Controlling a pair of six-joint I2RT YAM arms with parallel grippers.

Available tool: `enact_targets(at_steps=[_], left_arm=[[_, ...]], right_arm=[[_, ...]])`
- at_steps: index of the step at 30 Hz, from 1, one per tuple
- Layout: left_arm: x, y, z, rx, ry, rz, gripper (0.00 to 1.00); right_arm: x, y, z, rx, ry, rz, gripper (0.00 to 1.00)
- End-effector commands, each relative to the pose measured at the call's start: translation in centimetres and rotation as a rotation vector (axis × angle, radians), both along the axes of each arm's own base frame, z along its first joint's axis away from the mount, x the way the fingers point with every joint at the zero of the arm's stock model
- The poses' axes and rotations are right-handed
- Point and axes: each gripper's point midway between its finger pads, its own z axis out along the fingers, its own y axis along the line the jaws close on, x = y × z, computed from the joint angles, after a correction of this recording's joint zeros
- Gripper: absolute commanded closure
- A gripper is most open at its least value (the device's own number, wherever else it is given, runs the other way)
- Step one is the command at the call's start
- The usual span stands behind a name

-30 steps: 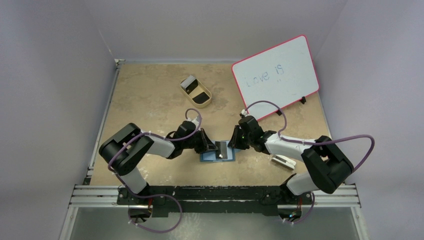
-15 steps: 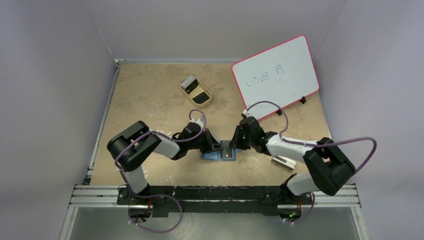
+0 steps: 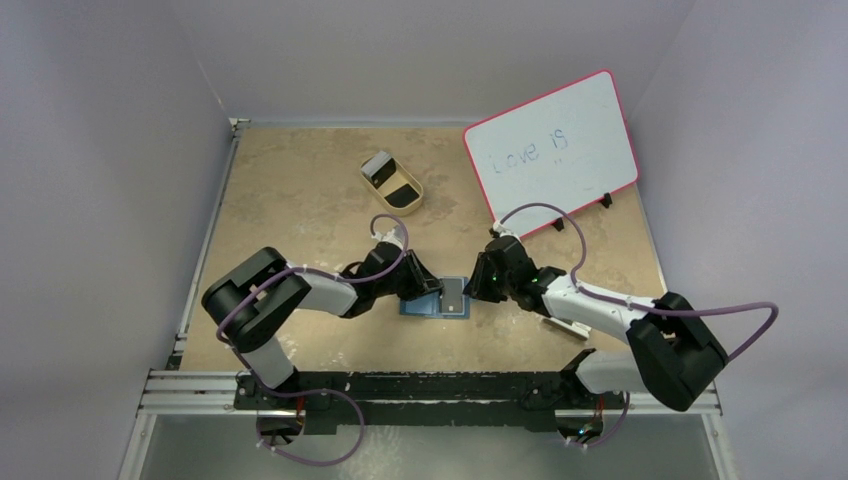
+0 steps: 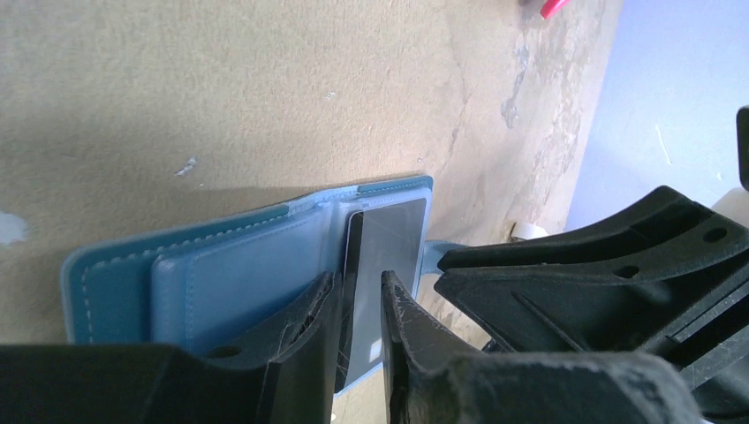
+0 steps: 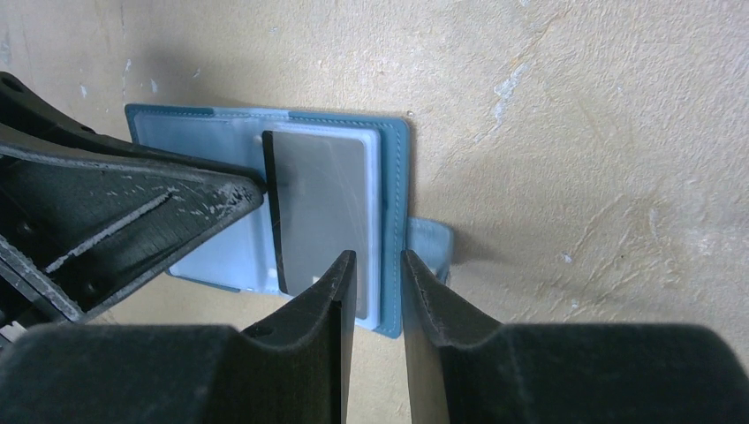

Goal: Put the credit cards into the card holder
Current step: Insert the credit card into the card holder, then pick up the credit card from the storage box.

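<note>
At the card holder's [image 4: 115,283] nine o'clock, the left gripper [image 4: 358,284] had just parted its jaws and let go of the dark credit card [image 5: 322,199]. The card, tilted up a second before, now lay flat on the holder's right half. At three o'clock the right gripper [image 5: 375,261] hovered, jaws narrowly apart, clamping nothing. The card was probably delivered, but whether it was fully seated was unclear.

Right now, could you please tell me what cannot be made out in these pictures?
Right wrist view: the near edge of the grey card on the card holder is behind the right fingers, so whether it sits in a slot is unclear.
Top view: the white block is mostly under the right arm.
Top view: the cards in the tan tray are too small to count.
</note>
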Motion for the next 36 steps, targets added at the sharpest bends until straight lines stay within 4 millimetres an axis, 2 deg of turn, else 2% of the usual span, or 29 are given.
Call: enact_targets(at_steps=[1, 6, 8, 10, 14, 18, 21, 24, 28, 32, 36], left_arm=[[1.3, 0.9, 1.9, 0.045, -0.094, 0.037, 0.76], [2.5, 1.1, 4.0, 0.162, -0.18, -0.011, 0.72], [3.0, 1.2, 5.0, 0.203, -0.22, -0.034, 0.58], [4.0, 1.9, 6.1, 0.286, -0.264, -0.038, 0.5], [6.6, 5.0, 7.9, 0.517, -0.308, -0.054, 0.47], [10.7, 9.5, 10.2, 0.685, -0.344, -0.03, 0.47], [13.8, 12.7, 11.8, 0.821, -0.373, -0.018, 0.48], [16.4, 14.2, 13.4, 0.939, -0.425, -0.013, 0.46], [20.0, 15.8, 13.9, 1.067, -0.449, -0.012, 0.44], [23.3, 15.7, 13.7, 1.182, -0.473, -0.06, 0.39], [26.1, 15.9, 12.8, 1.266, -0.475, -0.095, 0.36]], right_arm=[[0.6, -0.1, 1.3, 0.003, -0.038, -0.027, 0.72], [1.0, 0.2, 2.4, 0.019, -0.082, -0.004, 0.72], [1.2, 0.6, 3.0, 0.029, -0.108, 0.026, 0.7], [1.5, 0.8, 3.7, 0.029, -0.138, 0.051, 0.68], [2.1, 0.5, 5.5, 0.024, -0.199, 0.057, 0.67], [2.7, 0.8, 7.9, 0.044, -0.29, 0.085, 0.67], [3.0, 0.9, 9.0, 0.045, -0.326, 0.099, 0.67], [3.3, 0.7, 9.8, 0.035, -0.345, 0.094, 0.67], [3.3, 1.2, 10.7, 0.068, -0.364, 0.112, 0.67], [3.4, 1.4, 11.1, 0.077, -0.368, 0.11, 0.67], [3.4, 1.2, 11.0, 0.061, -0.359, 0.107, 0.67]])
